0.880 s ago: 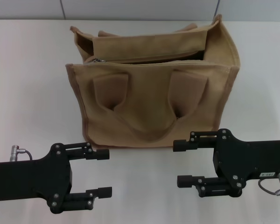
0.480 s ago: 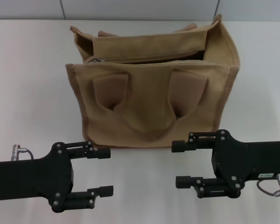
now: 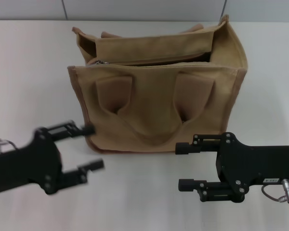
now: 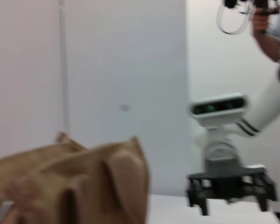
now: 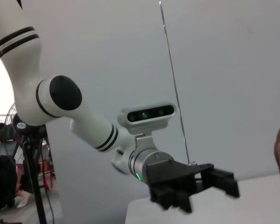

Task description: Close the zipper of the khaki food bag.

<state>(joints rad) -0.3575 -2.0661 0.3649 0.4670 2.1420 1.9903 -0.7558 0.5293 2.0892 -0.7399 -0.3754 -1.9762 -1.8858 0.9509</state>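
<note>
The left gripper (image 3: 90, 147), fingers apart, had swung up toward the khaki food bag (image 3: 159, 103); the right gripper (image 3: 184, 166), also apart, stayed in front of it; the zipper (image 3: 149, 61) remained unclosed

1. The khaki food bag (image 3: 159, 86) stands upright on the table (image 3: 29, 72), toward its far side.
2. The zipper (image 3: 149, 61) runs across the bag's top; its pull tab seems to sit at the left end.
3. The left gripper (image 3: 89, 148) lies before the bag's left corner.
4. The right gripper (image 3: 182, 166) lies before its right half.
</note>
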